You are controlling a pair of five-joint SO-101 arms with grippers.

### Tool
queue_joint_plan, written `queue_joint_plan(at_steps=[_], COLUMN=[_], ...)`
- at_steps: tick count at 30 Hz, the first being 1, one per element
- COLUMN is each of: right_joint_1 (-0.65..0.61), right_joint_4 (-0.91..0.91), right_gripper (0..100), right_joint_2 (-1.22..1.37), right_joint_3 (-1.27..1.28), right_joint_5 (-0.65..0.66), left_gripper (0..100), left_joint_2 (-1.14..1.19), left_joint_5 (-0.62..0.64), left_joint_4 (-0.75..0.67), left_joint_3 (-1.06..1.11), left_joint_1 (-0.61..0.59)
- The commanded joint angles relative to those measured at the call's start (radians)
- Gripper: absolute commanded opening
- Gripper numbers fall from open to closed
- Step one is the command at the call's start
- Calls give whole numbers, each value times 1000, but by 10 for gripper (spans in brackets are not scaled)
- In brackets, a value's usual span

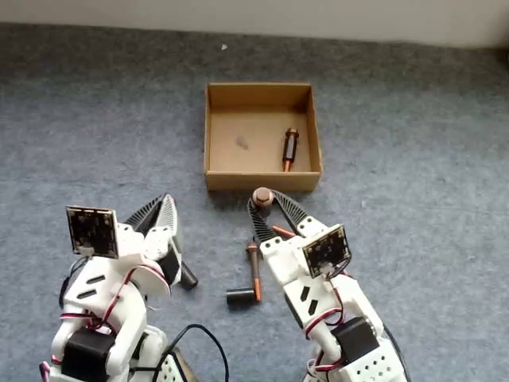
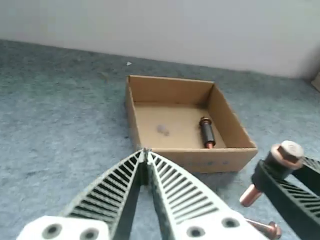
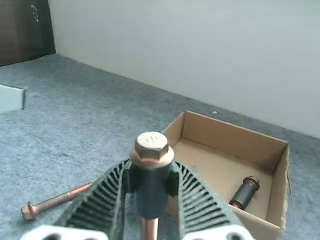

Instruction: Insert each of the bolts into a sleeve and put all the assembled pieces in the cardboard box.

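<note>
One piece [image 1: 290, 149] lies in the box [image 1: 238, 181]. The right gripper [image 3: 150, 175] clamps a sleeved bolt [image 3: 151, 146] upright, just short of the box. The left gripper [image 2: 146, 154] is closed and empty. A bolt [image 1: 254, 267] and a sleeve [image 1: 238, 296] lie unassembled on the carpet [image 1: 413, 159], so work likely remains.

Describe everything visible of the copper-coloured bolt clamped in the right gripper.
This copper-coloured, metallic-looking bolt has a flanged hex head. It passes through a dark cylindrical sleeve: head seated on one end, bare shank sticking out the other. The right gripper is shut on the sleeve, a ribbed black finger on each side. The piece is held off the grey carpet, just outside the near wall of the brown cardboard box, head up.
</note>
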Motion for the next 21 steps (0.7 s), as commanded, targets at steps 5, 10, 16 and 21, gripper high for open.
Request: queue_joint_plan(at_steps=[5, 10, 16, 21], right_joint_1=[27, 56, 68, 94], right_joint_4=[22, 41, 96, 116], right_gripper=[5, 5, 5, 5], right_joint_2=[-15, -15, -15, -15], right_joint_3=[120, 120, 120, 120], right_joint_5=[-17, -57, -98, -97], left_gripper=[5, 5, 5, 5], left_joint_2=[-4, -4, 1, 2], left_joint_5=[-81, -83, -152, -167], left_joint_4=[132, 126, -41, -57], left_joint_3=[28, 222, 444, 443], left_joint_1=[-94, -137, -139, -134])
